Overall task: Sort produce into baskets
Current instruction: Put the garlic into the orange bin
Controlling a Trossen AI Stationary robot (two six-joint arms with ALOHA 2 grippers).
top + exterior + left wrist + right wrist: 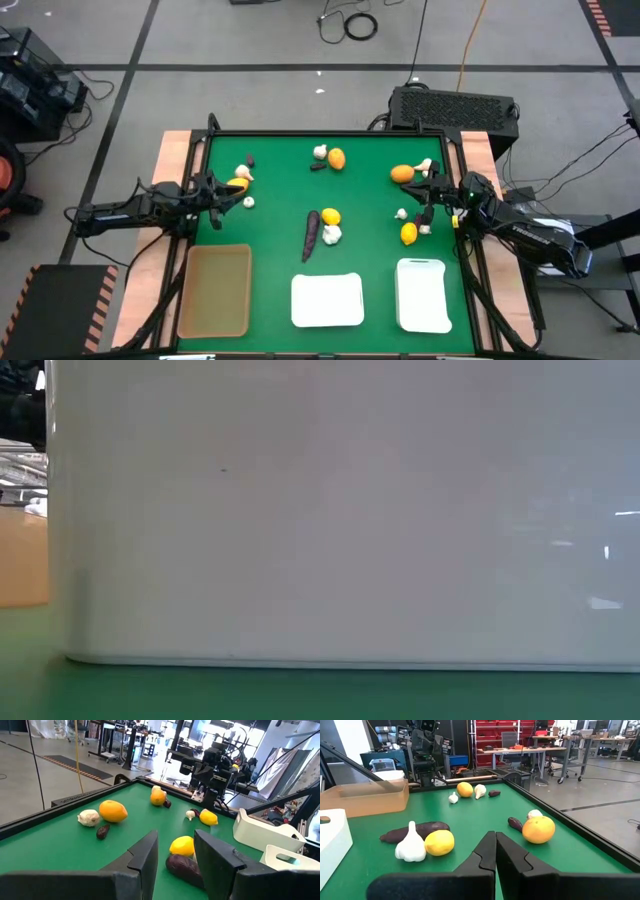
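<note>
While left jaws (175,860) stand open, yellow fruit (182,846) lies just beyond them; right jaws (495,851) closed, empty.

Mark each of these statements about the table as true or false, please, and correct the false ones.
1. All three baskets are empty. True: the tan-brown basket and the two white baskets hold no produce.
2. The right gripper is open wide. False: its fingers are pressed together, holding nothing.
3. The long dark purple piece lies near the middle of the table, beside a yellow fruit and a whitish bulb. True.
4. The left gripper holds a yellow fruit. False: its fingers stand apart with nothing between them; the fruit lies on the green table beyond them.
5. The tan-brown basket is on the right arm's side. False: it is on the left arm's side.
</note>
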